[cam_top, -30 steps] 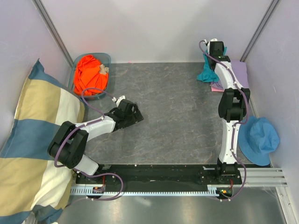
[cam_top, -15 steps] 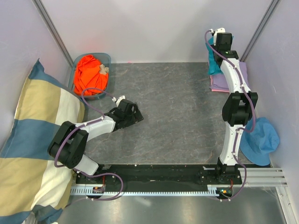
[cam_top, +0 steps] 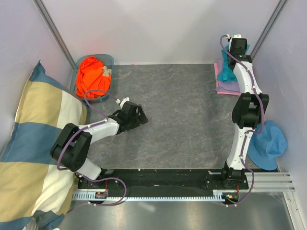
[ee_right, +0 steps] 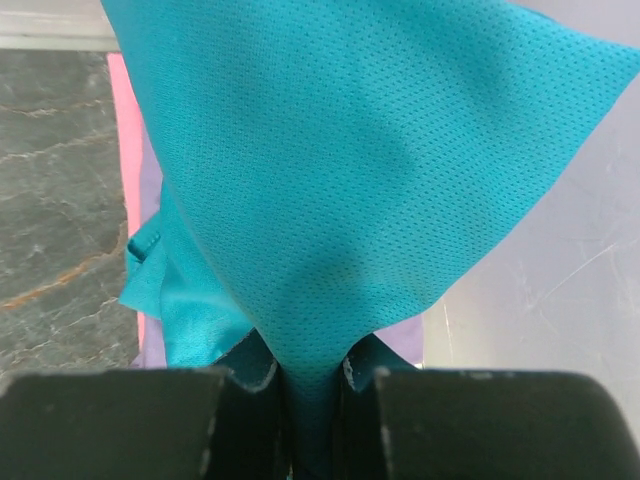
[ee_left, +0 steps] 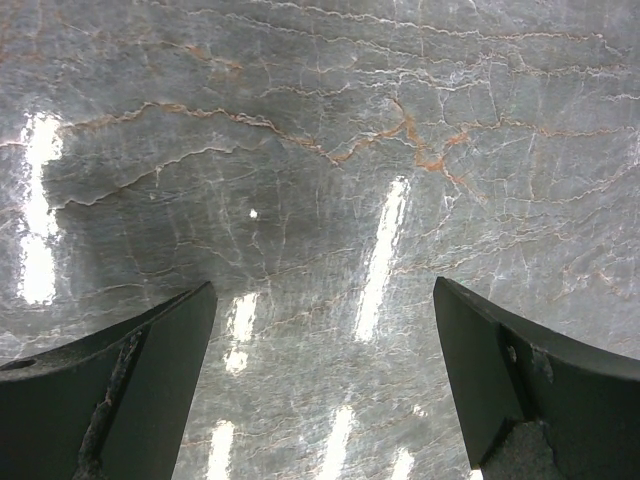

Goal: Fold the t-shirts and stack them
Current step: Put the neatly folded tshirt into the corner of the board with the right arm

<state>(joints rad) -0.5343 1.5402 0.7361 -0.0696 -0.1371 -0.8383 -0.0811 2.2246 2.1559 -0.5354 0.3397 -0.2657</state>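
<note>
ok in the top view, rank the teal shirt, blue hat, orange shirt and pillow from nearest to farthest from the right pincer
From the right pincer:
1. teal shirt: pinched in it, far right corner.
2. blue hat: right edge, closer to the arm bases.
3. orange shirt: far left corner.
4. pillow: along the left edge, farthest.

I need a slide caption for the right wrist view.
Right gripper holds the teal t-shirt lifted above the pink t-shirt and the lavender t-shirt.
</note>
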